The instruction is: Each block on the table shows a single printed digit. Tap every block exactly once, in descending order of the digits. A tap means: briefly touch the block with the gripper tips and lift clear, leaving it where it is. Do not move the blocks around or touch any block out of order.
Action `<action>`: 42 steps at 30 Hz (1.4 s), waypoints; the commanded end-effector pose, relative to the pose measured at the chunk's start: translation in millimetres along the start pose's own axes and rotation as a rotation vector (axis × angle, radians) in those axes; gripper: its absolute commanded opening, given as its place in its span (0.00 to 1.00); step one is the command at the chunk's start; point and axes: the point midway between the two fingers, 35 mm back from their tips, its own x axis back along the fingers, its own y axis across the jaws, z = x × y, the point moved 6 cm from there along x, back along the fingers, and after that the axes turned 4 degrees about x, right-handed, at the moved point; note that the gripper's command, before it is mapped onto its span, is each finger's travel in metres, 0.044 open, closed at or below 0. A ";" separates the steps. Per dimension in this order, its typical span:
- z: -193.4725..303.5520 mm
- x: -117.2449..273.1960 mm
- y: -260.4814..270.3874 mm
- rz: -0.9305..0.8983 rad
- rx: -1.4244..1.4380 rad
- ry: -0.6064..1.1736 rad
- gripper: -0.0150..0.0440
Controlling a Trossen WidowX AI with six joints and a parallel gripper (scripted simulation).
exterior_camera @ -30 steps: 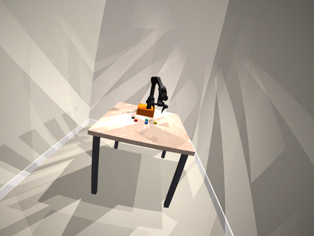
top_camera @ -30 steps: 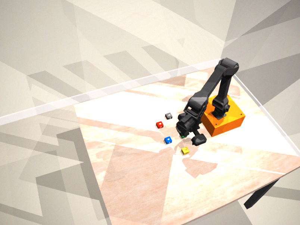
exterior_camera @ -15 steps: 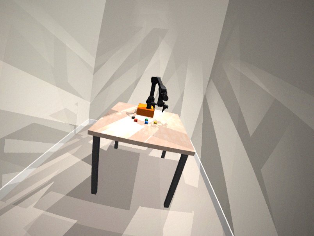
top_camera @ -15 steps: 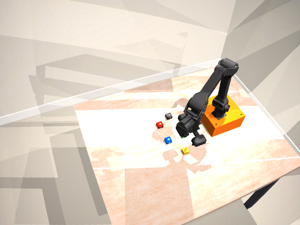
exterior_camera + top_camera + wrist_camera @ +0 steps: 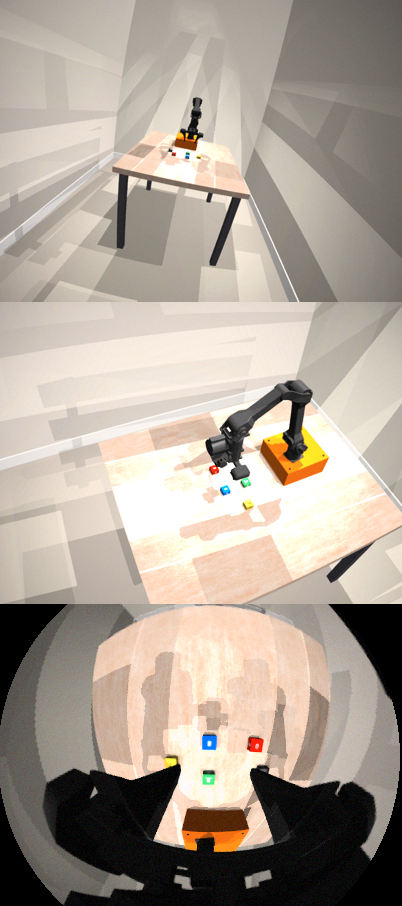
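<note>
My gripper [image 5: 190,141] [image 5: 216,770] is open and empty, above the table behind the blocks in the exterior view. A green block [image 5: 246,482] [image 5: 187,153] [image 5: 208,778] shows between the fingertips in the wrist view. A blue block [image 5: 225,490] [image 5: 187,157] [image 5: 209,742] lies beyond it. A red block [image 5: 214,469] [image 5: 173,154] [image 5: 255,744] is to the right in the wrist view, a yellow block [image 5: 248,504] [image 5: 198,157] [image 5: 171,761] to the left. A black block [image 5: 170,150] [image 5: 263,768] is mostly behind the right finger there, and hidden in the top view. The digits are too blurred to read surely.
The orange base [image 5: 276,464] [image 5: 185,143] [image 5: 215,820] carries the arm on the wooden table [image 5: 240,562] [image 5: 146,164]. Dark shadows of the arm fall across the tabletop near the blocks. Walls stand around the table.
</note>
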 end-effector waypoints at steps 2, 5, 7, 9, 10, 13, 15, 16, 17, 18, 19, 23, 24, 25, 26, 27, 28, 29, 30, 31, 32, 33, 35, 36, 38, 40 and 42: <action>-1.6 -2.7 -1.8 -0.010 0.019 0.011 0.93; -1.6 -2.7 -1.8 -0.010 0.019 0.011 0.93; -1.6 -2.7 -1.8 -0.010 0.019 0.011 0.93; -1.6 -2.7 -1.8 -0.010 0.019 0.011 0.93; -1.6 -2.7 -1.8 -0.010 0.019 0.011 0.93; -1.6 -2.7 -1.8 -0.010 0.019 0.011 0.93; -1.6 -2.7 -1.8 -0.010 0.019 0.011 0.93; -1.6 -2.7 -1.8 -0.010 0.019 0.011 0.93; -1.7 -2.8 -3.9 -0.009 0.019 0.011 0.93; -1.9 -2.9 -10.2 -0.008 0.019 0.011 0.93; -1.9 -3.1 -20.7 -0.005 0.020 0.011 0.93; 1.2 -3.3 -75.7 0.000 0.020 0.012 0.93; 2.9 -3.2 -89.3 -0.001 0.020 0.012 0.93; 4.7 -3.1 -99.8 -0.001 0.020 0.012 0.93; 5.9 -3.0 -106.1 -0.001 0.020 0.012 0.93; 6.4 -3.0 -108.2 -0.001 0.019 0.012 0.93; 6.4 -3.0 -108.2 -0.001 0.019 0.012 0.93; 6.4 -3.0 -108.2 -0.001 0.019 0.012 0.93; 6.4 -3.0 -108.2 -0.001 0.019 0.012 0.93; 6.4 -3.0 -108.2 -0.001 0.019 0.012 0.93; 6.4 -3.0 -108.2 -0.001 0.019 0.012 0.93; 6.4 -3.0 -108.2 -0.001 0.019 0.012 0.93; 6.4 -3.0 -108.2 -0.001 0.019 0.012 0.93; 6.4 -3.0 -108.2 -0.001 0.019 0.012 0.93; 6.4 -3.0 -108.2 -0.001 0.019 0.012 0.93; 6.4 -3.0 -108.2 -0.001 0.019 0.012 0.93; 6.4 -3.0 -108.2 -0.001 0.019 0.012 0.93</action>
